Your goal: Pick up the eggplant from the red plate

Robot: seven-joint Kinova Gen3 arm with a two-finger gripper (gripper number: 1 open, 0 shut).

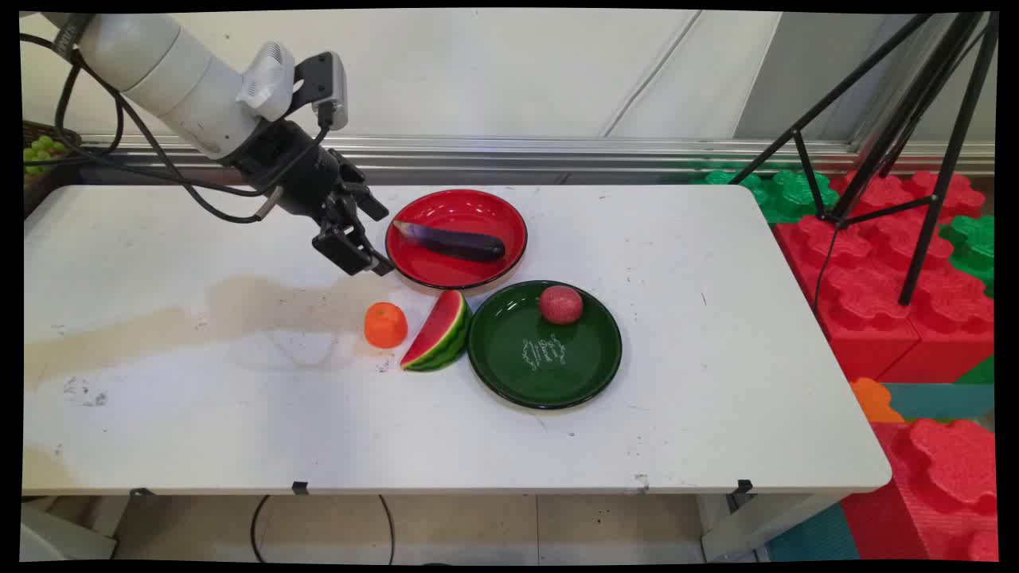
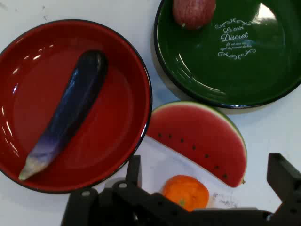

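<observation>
Gripper hangs with fingers apart, holding nothing, just left of a red plate holding an eggplant. Nearer: orange, watermelon slice, green plate with an apple.

We saw a dark purple eggplant, paling to lilac at its tip, on a red plate with a black rim. The green plate carried white ornate lettering and a mottled red apple. The watermelon slice showed red flesh, black seeds and striped green rind beside an orange tangerine.
</observation>
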